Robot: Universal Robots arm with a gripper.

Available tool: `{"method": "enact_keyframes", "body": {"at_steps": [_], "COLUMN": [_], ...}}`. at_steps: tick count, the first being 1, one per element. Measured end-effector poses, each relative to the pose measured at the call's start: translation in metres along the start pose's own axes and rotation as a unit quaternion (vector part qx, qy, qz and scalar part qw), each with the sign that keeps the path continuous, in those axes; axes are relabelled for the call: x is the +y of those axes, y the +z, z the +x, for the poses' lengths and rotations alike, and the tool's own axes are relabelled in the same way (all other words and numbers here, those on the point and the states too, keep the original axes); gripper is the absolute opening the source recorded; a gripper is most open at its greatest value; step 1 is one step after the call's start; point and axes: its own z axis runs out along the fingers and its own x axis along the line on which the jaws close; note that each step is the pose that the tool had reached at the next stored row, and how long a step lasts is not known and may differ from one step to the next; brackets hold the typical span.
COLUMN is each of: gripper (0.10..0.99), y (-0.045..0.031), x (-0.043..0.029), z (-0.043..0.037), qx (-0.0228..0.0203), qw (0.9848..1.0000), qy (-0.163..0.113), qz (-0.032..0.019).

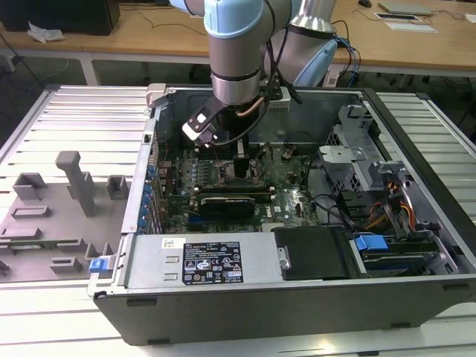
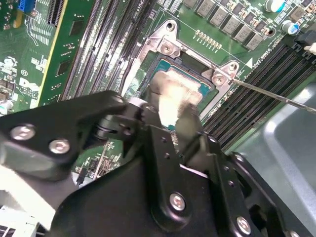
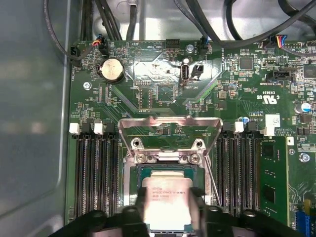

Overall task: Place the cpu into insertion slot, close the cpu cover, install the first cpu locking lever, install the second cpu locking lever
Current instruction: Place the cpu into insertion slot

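One cpu (image 3: 167,210), metal top upward, edges parallel to the insertion slot (image 3: 148,171) directly beneath it, not clamped by the end effector (image 3: 169,200). One cpu cover (image 3: 170,121), swung open, beside the slot

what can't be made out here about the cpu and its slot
- First wrist view: the gripper and the picture's edge cut off the cpu on its near side, so whether it sits fully in the insertion slot is unclear.
- Second wrist view: glare washes out the cpu's top; the gripper hides part of the slot.
- Exterior view: the arm blocks the slot.
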Motion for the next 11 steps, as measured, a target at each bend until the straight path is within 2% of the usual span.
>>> {"method": "enact_keyframes", "body": {"at_steps": [1,2,5,8,9,10,11], "gripper": [0.408,0.290,0.110,0.106,0.106,0.106,0.106], "y": [0.0000,0.0000,0.0000,0.0000,0.0001,-0.0002,-0.0008], "x": [0.0000,0.0000,0.0000,0.0000,0.0000,0.0000,0.0001], "z": [0.0000,0.0000,0.0000,0.0000,0.0001,0.0000,0.0000], "qx": [-0.0001,-0.0002,-0.0005,-0.0008,-0.0019,-0.0057,-0.0069], "qw": [1.0000,1.0000,1.0000,1.0000,1.0000,1.0000,1.0000], "qy": [0.000,0.000,0.000,0.000,0.000,-0.001,-0.001], "qz": [0.0000,0.0000,0.0000,0.0000,0.0001,0.0013,0.0016]}}
